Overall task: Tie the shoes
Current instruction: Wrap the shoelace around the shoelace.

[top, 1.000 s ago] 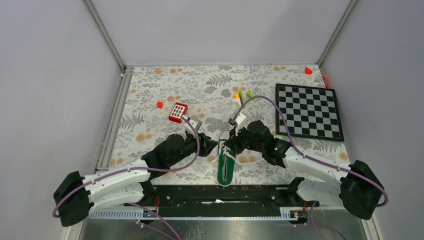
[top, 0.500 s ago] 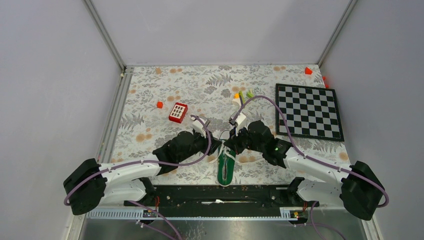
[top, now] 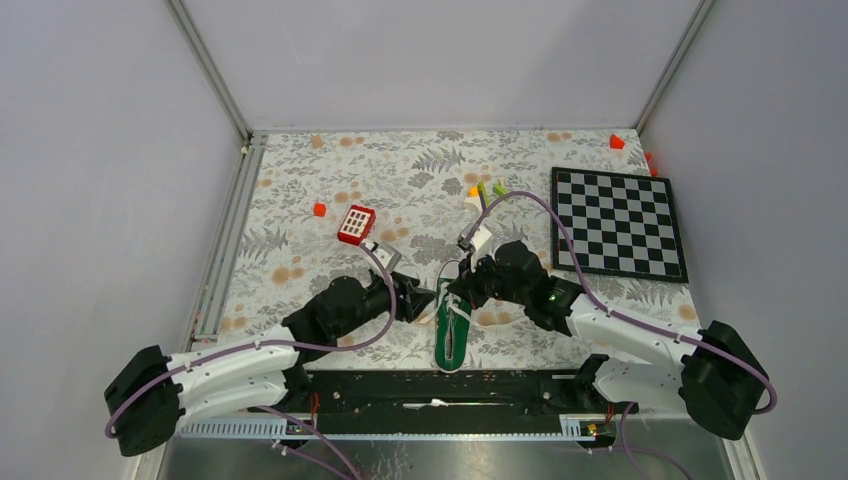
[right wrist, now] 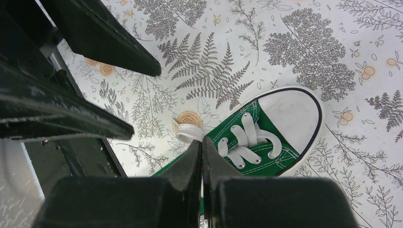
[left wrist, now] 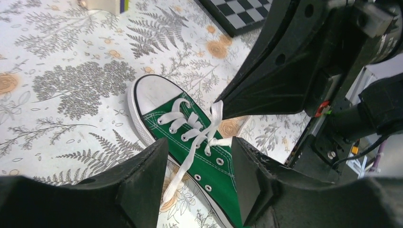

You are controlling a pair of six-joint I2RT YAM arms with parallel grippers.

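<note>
Over on the left of the flowery cloth (top: 300, 180) there's a little red cube (top: 319, 209) and a red-and-white keypad block (top: 356, 224) just beside it, both sitting apart from the action. Then comes the left gripper (left wrist: 199, 145), hovering low at the shoe's left side with its fingers (left wrist: 147, 175) spread apart and nothing pinched, as far as I can see; a loose lace (left wrist: 214, 118) runs through the gap. The green shoe (top: 452, 335) sits in the middle near the front edge, between the two arms, white toe pointing away from the bases. On its right, the right gripper (right wrist: 201, 142) is squeezed closed on that lace, holding it up off the eyelets. Far right there's a chessboard (top: 618, 222), well clear of everything.
</note>
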